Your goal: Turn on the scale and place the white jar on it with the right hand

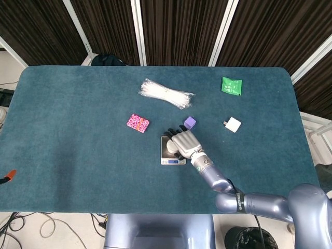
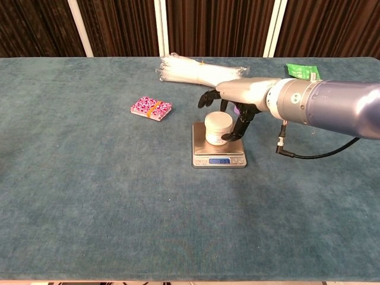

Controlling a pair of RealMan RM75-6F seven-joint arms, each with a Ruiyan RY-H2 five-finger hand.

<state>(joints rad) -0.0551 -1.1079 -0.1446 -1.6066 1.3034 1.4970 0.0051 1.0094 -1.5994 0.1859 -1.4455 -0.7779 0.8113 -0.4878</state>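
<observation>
The white jar point(image 2: 218, 128) stands upright on the small silver scale point(image 2: 218, 155), whose blue display point(image 2: 221, 161) is lit. My right hand point(image 2: 237, 98) hovers over the jar with its fingers point(image 2: 206, 98) spread and lifted off the jar's left side; the thumb lies close along the jar's right side. In the head view the right hand point(image 1: 184, 141) covers most of the jar, and only the front and left side of the scale point(image 1: 167, 157) show. The left hand's tip shows at the left edge of the head view.
A pink patterned box point(image 2: 151, 108) lies left of the scale. A bundle of white zip ties point(image 2: 196, 71) lies behind it. A purple cube point(image 1: 190, 122), a white adapter point(image 1: 233, 124) and a green packet point(image 1: 231, 85) sit to the right and back.
</observation>
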